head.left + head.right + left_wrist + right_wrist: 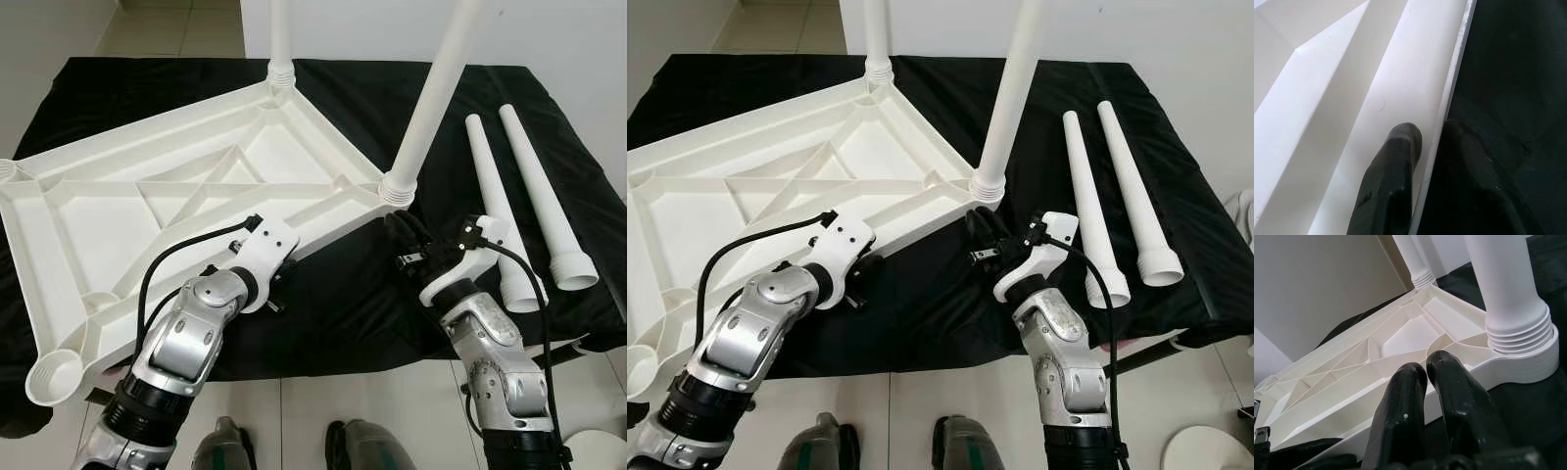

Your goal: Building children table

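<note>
The left gripper [1425, 147] was seen pinching the near rim of the upturned white tabletop [147, 186], one finger inside the rim, one outside. The right gripper [1432, 372] was held with fingers pressed together, just beside the near screwed-in leg [431, 98]. A second fitted leg [281, 39] stood at the far corner. Two loose legs [524, 186] lay on the black cloth [372, 98]. No lettering could be read.
</note>
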Controlling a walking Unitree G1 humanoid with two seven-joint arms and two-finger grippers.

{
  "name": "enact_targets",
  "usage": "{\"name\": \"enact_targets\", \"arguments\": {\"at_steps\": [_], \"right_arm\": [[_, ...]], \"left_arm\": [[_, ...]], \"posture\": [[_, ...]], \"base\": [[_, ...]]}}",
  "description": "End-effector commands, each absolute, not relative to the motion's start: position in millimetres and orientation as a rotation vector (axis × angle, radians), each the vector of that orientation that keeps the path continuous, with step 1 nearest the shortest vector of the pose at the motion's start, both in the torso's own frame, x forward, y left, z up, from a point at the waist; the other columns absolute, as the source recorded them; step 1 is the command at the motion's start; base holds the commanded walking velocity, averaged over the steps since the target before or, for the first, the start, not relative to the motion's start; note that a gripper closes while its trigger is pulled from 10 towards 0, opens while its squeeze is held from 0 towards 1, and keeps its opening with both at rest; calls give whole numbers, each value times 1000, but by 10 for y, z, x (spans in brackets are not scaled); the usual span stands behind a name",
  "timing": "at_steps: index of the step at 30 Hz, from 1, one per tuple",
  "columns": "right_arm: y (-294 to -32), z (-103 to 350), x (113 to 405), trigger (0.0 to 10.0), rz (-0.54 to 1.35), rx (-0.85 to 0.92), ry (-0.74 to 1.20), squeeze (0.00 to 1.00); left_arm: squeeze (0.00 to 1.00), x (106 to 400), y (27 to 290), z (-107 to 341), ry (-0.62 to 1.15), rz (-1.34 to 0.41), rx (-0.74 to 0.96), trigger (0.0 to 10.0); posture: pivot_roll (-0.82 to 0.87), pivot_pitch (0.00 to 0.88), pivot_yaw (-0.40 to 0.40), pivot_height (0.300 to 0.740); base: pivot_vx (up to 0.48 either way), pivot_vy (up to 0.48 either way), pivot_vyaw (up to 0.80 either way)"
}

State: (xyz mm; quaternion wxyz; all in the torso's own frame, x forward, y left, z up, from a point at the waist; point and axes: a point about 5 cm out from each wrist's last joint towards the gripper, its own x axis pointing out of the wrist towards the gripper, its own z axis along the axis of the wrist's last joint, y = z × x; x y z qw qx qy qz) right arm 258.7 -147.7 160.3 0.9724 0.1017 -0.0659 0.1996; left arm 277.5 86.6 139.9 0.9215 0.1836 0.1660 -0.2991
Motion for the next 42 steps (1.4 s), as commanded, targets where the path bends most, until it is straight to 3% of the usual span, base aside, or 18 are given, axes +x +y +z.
{"name": "enact_targets", "arguments": {"at_steps": [1, 22, 23, 25, 26, 29, 30, 31, 32, 40, 41, 42], "right_arm": [[-1456, 1600, 2561, 10000, 413, 210, -121, 0], [-1295, 1624, 2495, 10000, 446, 241, -123, 0], [-1281, 1620, 2479, 10000, 450, 241, -121, 0], [-1272, 1616, 2469, 10000, 452, 240, -119, 0], [-1264, 1610, 2455, 10000, 454, 241, -116, 0], [-1257, 1603, 2439, 10000, 454, 240, -112, 0], [-1257, 1601, 2437, 10000, 453, 241, -111, 0], [-1257, 1601, 2437, 10000, 453, 241, -111, 0], [-1259, 1603, 2438, 10000, 451, 240, -111, 0], [-1260, 1598, 2442, 10000, 454, 238, -109, 0], [-1263, 1591, 2442, 10000, 456, 233, -105, 0], [-1266, 1584, 2440, 10000, 458, 229, -102, 0]], "left_arm": [[0, 2858, 810, 1466, 297, -572, 390, 0], [0, 3439, 302, 1846, 170, -399, 263, 0], [0, 3476, 290, 1879, 164, -380, 262, 4941], [0, 3499, 281, 1901, 160, -367, 262, 4941], [0, 3512, 259, 1927, 152, -378, 265, 10000], [0, 3507, 210, 1960, 137, -420, 236, 10000], [63, 3495, 187, 1977, 126, -444, 229, 10000], [63, 3495, 187, 1977, 126, -444, 229, 10000], [1000, 3470, 141, 2003, 114, -491, 192, 10000], [1000, 3331, -30, 2131, 34, -652, 208, 10000], [0, 3285, -29, 2171, 21, -680, 207, 10000], [0, 3271, -13, 2187, 17, -685, 210, 10000]], "posture": [[-157, 79, 2, 740], [-177, 78, 20, 740], [-179, 79, 23, 740], [-179, 79, 23, 740], [-181, 80, 26, 740], [-181, 80, 26, 740], [-181, 80, 26, 740], [-181, 80, 26, 740], [-177, 82, 27, 740], [-164, 87, 23, 740], [-157, 87, 24, 740], [-157, 87, 24, 740]], "base": [[0, 0, 0], [0, 0, 0], [0, 0, 0], [0, 0, 0], [0, 0, 0], [0, 0, 0], [0, 0, 0], [0, 0, 0], [0, 0, 0], [0, 0, 0], [0, 0, 0], [0, 0, 0]]}}
